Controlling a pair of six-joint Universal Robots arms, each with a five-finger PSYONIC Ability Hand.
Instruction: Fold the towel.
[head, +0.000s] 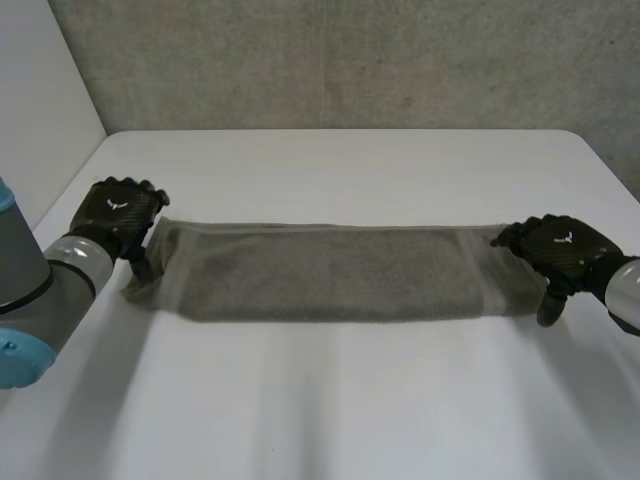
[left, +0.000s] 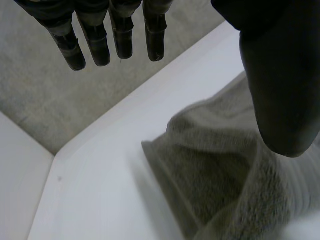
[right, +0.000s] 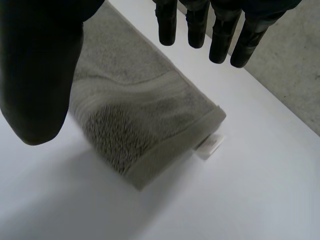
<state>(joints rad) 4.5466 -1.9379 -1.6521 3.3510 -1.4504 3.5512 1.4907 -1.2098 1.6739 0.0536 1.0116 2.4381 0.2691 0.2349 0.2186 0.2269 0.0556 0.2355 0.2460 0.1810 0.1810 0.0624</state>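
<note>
A grey towel (head: 330, 272) lies folded into a long narrow strip across the middle of the white table (head: 340, 170). My left hand (head: 118, 215) hovers at the strip's left end, fingers (left: 95, 42) straight and apart from the thumb (left: 280, 85), with the towel's end (left: 220, 165) lying loose below. My right hand (head: 560, 250) is at the right end, its fingers (right: 215, 30) and thumb (right: 40, 75) spread above the folded end (right: 145, 130). Neither hand holds the cloth.
A white tag (right: 210, 146) sticks out from under the towel's right end. A grey wall (head: 340, 60) runs behind the table's far edge, and a pale panel (head: 40, 110) stands at the left.
</note>
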